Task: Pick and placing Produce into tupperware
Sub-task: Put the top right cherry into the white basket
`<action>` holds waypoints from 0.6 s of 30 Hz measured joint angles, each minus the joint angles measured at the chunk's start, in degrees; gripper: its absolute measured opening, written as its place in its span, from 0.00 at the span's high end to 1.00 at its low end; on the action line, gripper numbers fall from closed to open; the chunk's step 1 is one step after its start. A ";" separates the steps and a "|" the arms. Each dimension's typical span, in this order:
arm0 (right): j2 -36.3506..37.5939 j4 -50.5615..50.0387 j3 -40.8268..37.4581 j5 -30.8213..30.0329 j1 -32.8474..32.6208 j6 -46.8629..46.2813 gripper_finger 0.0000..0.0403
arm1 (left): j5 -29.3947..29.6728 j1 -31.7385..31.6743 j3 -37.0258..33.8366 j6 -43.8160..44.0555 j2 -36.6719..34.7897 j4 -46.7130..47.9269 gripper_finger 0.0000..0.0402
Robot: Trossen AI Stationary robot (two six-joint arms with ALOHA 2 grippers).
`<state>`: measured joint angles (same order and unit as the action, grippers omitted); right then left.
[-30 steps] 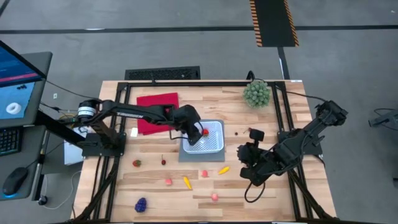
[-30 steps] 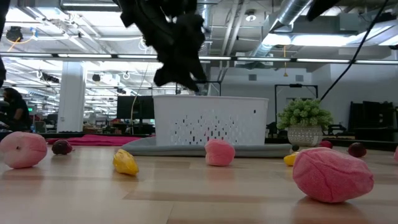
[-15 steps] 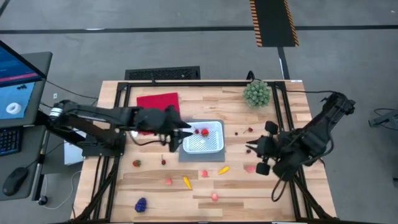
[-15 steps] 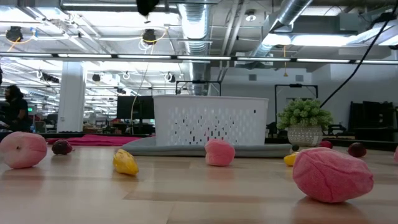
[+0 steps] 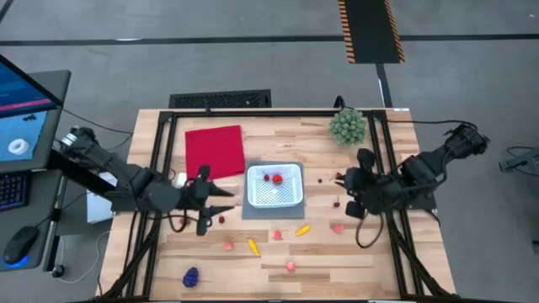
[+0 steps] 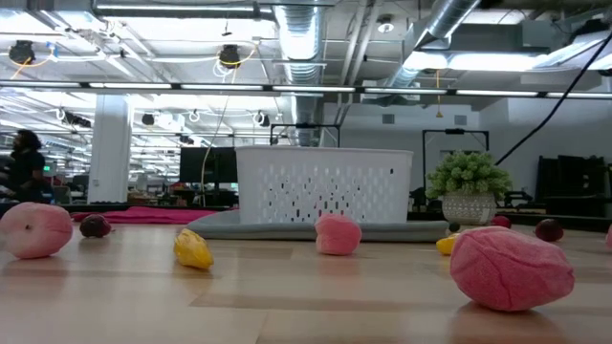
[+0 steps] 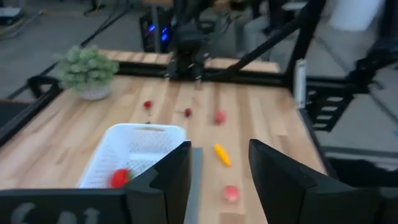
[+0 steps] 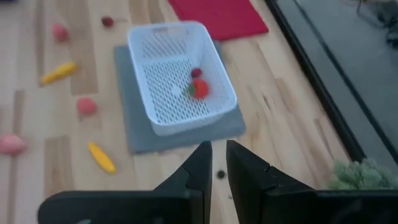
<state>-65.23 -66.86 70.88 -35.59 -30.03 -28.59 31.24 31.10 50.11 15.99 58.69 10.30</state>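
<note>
1. we read this as a pause between picks: the bench (image 5: 278, 252) carries the tupperware (image 5: 274, 185) on a grey mat (image 5: 274, 210) near its middle, and a red strawberry-like piece (image 5: 276, 178) with a smaller dark red bit beside it already lies inside — most of the produce is not yet in.
2. the left pincer (image 5: 221, 199) hangs over the bench just left of the tupperware, its fingers (image 7: 168, 180) spread apart and holding nothing; the right pincer (image 5: 344, 192) sits near the bench's right side, its fingers (image 8: 199, 168) nearly together with only a thin gap, nothing between them.
3. loose produce near the left arm: a small dark cherry (image 5: 221, 220) just below that pincer and a red strawberry (image 5: 184, 221) further left. we judge the cherry the likeliest next pick — it calls for a long drop and a narrow close on a tiny round thing that may roll.
4. further toward the bench's front lie a pink piece (image 5: 227, 246), a yellow piece (image 5: 253, 247), another pink piece (image 5: 275, 235), an orange piece (image 5: 302, 229) and a purple grape bunch (image 5: 191, 276).
5. around: a red cloth (image 5: 214, 150) left of the tupperware and a green spiky plant (image 5: 348, 125) at the far right; neither blocks the reach.
</note>
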 joint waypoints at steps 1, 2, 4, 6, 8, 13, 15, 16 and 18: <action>0.16 -0.22 -0.16 1.56 1.76 1.08 0.83 | 0.71 1.08 -1.67 -0.12 -0.52 -2.12 0.62; 0.22 -0.37 -0.27 3.32 3.70 2.08 0.83 | 0.97 2.02 -3.33 -0.58 -0.91 -4.79 0.62; 0.15 -0.93 -0.44 7.13 7.90 4.21 0.83 | 1.01 4.01 -6.37 -2.05 -1.40 -10.29 0.62; 0.15 -1.57 -0.47 9.81 12.30 6.39 0.83 | 1.00 5.64 -9.23 -3.39 -1.69 -14.44 0.62; 0.07 -1.96 -0.47 12.63 16.75 9.07 0.83 | 1.02 6.80 -11.55 -3.83 -1.80 -18.21 0.62; -0.95 -1.51 -1.28 21.78 26.88 18.22 0.83 | 1.39 8.78 -15.47 -4.31 -1.64 -24.62 0.62; -1.96 -1.52 -1.98 24.61 30.10 22.25 0.83 | 1.54 9.25 -16.83 -4.51 -1.58 -27.07 0.62; -2.69 -1.76 -2.17 26.12 31.65 23.65 0.83 | 1.88 9.50 -17.30 -4.72 -1.57 -27.77 0.62; -4.06 -1.45 -2.42 29.11 34.45 25.71 0.83 | 2.55 10.02 -18.06 -4.84 -1.57 -29.30 0.62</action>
<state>-69.29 -68.31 68.46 -6.49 4.42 -2.88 33.79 41.13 32.05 11.15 57.12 -19.00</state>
